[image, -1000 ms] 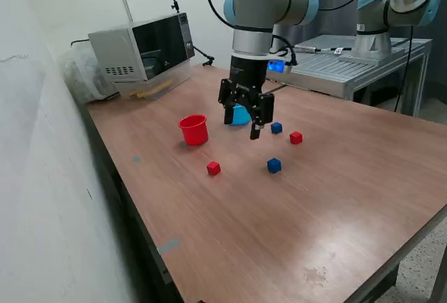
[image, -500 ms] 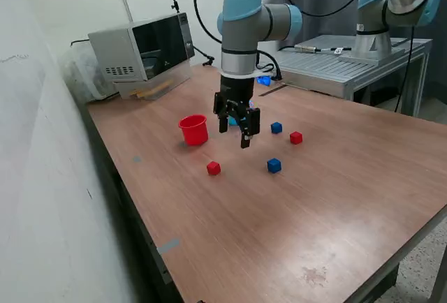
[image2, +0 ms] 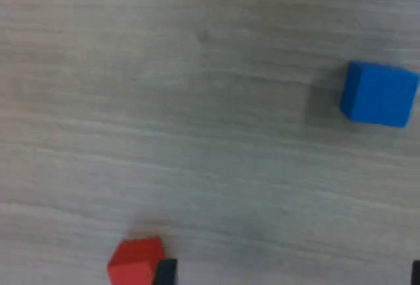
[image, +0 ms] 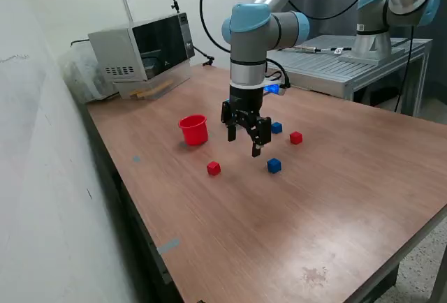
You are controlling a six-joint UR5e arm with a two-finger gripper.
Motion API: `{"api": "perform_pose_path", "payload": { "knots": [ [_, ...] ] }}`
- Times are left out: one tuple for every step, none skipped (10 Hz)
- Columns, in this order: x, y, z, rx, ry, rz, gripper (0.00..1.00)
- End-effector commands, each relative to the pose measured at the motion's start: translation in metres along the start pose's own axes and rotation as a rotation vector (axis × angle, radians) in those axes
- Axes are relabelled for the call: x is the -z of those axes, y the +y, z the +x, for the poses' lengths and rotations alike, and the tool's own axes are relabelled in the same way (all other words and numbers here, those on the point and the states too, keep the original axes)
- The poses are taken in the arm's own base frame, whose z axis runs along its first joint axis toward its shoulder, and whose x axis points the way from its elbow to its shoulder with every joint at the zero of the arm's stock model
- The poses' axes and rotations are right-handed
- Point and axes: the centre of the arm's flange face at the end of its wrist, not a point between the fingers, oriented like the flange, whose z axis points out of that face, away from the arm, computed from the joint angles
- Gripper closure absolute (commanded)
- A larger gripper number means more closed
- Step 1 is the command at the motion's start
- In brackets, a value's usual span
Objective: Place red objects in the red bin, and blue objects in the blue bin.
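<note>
In the exterior view my gripper (image: 244,141) hangs open and empty above the table, between the red cup (image: 193,129) and the cubes. One red cube (image: 214,168) lies in front of the cup, and the other red cube (image: 296,137) lies toward the exterior view's right. One dark blue cube (image: 274,166) lies just in front of the gripper, the other (image: 276,128) just behind it. The light blue cup is hidden behind the gripper. The wrist view shows a red cube (image2: 136,261) beside one fingertip (image2: 165,273) and a blue cube (image2: 379,93) farther off.
A microwave (image: 143,52) stands at the back on the exterior view's left. A second arm (image: 391,10) stands on a metal bench (image: 342,65) at the back right. The table's edge (image: 133,212) runs along the exterior view's left.
The gripper has swung toward the red cup and back, ending lower and nearer the front cubes. It now covers the light blue cup. No cube has moved.
</note>
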Motion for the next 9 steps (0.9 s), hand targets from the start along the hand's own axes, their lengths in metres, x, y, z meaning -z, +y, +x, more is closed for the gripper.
{"api": "perform_pose_path", "payload": {
  "knots": [
    [-0.002, 0.018, 0.012, 0.03, -0.002, -0.039, 0.0],
    [-0.007, 0.02, 0.012, 0.029, -0.003, -0.039, 0.0],
    [-0.01, 0.021, 0.005, 0.021, -0.005, -0.036, 0.0],
    [-0.014, 0.02, -0.001, 0.014, -0.006, -0.029, 0.0],
    [-0.017, 0.021, -0.012, 0.002, -0.009, -0.025, 0.0],
    [-0.019, 0.021, -0.02, 0.001, -0.011, -0.021, 0.0],
    [-0.022, 0.022, -0.031, 0.008, -0.015, -0.016, 0.0],
    [-0.025, 0.023, -0.046, -0.008, -0.018, -0.012, 0.0],
    [-0.026, 0.023, -0.049, -0.013, -0.019, -0.01, 0.0]
  ]
}}
